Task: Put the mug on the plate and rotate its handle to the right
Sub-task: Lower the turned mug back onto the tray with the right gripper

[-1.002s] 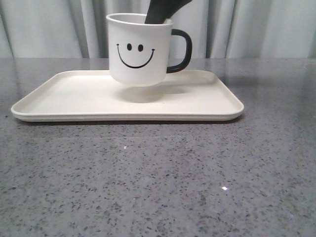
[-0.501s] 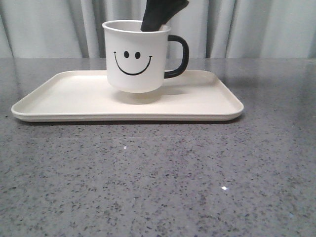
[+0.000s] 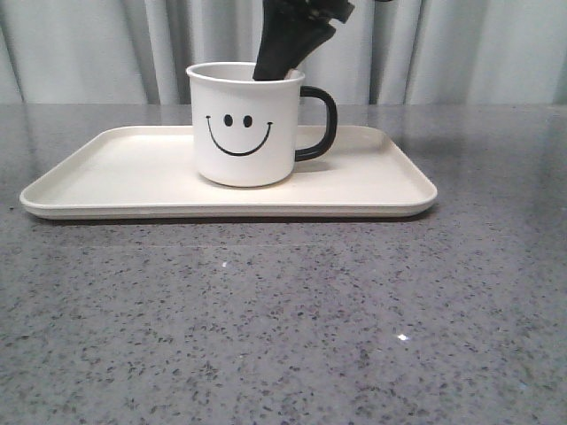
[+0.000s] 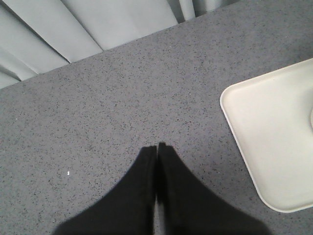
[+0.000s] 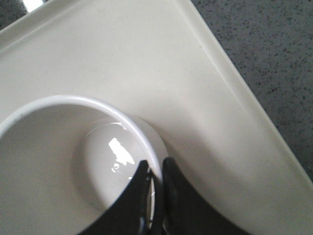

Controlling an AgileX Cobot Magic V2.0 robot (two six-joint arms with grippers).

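The white mug (image 3: 244, 124) with its black smiley face stands upright on the cream plate (image 3: 115, 168), a little right of the plate's middle. Its black handle (image 3: 319, 122) points to the right in the front view. My right gripper (image 5: 156, 169) comes down from above and is shut on the mug's rim (image 5: 146, 142), one finger inside and one outside the wall. My left gripper (image 4: 157, 146) is shut on nothing, hovering over bare grey table beside the plate's corner (image 4: 234, 98).
The speckled grey table (image 3: 283, 319) stretches out in front of the plate. Pale curtains (image 3: 89, 53) hang behind the table's far edge.
The mug came down with my right gripper from hanging above the plate to resting on it, and shifted slightly left.
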